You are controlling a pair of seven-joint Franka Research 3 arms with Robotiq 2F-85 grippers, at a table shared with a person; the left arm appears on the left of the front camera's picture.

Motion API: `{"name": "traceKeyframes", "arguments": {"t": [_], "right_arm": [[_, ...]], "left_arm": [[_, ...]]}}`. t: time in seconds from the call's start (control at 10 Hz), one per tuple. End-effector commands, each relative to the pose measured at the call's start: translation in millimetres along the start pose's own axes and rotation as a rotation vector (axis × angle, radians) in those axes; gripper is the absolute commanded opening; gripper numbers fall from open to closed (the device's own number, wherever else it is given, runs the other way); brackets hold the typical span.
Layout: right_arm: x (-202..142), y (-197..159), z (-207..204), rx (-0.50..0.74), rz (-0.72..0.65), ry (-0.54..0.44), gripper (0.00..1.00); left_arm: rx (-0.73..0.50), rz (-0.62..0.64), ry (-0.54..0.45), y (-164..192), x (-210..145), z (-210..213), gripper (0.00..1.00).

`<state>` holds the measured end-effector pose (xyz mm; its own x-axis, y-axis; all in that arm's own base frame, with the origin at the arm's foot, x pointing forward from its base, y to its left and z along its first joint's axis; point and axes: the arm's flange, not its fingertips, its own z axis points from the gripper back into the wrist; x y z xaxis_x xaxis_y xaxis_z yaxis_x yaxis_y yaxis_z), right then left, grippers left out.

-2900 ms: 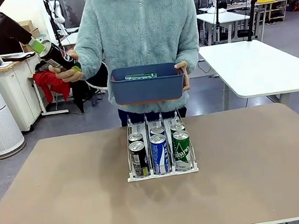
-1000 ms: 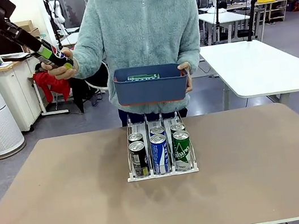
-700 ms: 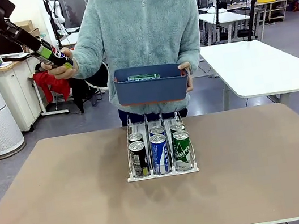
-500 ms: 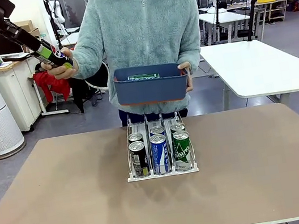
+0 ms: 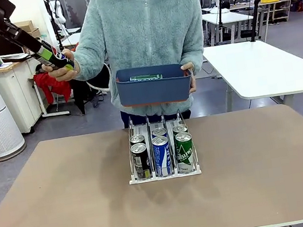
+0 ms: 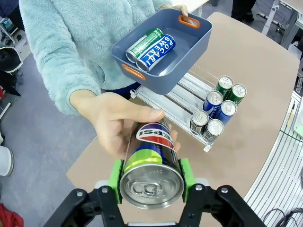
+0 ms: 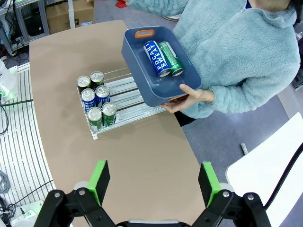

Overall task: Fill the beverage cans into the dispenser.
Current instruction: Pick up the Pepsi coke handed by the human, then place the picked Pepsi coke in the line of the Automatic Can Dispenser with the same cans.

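Nearest us lies the tan tabletop, and near its middle stands the white dispenser, its low front lip toward us. We count six upright cans in it, two to a lane. The left lane has a black can at the lip with another dark one just behind it. The middle lane has a blue-and-white can backed by a second. The right lane has a green can with its twin behind. Beyond the far edge a person in a pale fleece holds a dark blue bin above the dispenser's back end, one hand at its side. In the bin we see two more cans lying side by side and touching, a loose blue-and-white can and a loose green can. Off to the left of the bin and higher up, the left gripper is clamped on a Pepsi can, a green pad on each side just below its silver top. The can tilts away from the arm, and the person's other hand cups its far end. The right gripper hangs high over the tabletop's right side, its fingers spread wide with nothing between them.
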<state>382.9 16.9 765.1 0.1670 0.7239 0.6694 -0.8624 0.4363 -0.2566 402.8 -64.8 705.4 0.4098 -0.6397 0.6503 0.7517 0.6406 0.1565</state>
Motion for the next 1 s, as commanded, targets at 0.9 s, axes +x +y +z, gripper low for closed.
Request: {"name": "traceKeyframes", "arguments": {"t": [0.9], "right_arm": [[-0.6,0.7,-0.7,0.001,0.003,0.005,1.0]], "left_arm": [[-0.001,0.0,0.001,-0.1,-0.1,0.0,0.0]]}}
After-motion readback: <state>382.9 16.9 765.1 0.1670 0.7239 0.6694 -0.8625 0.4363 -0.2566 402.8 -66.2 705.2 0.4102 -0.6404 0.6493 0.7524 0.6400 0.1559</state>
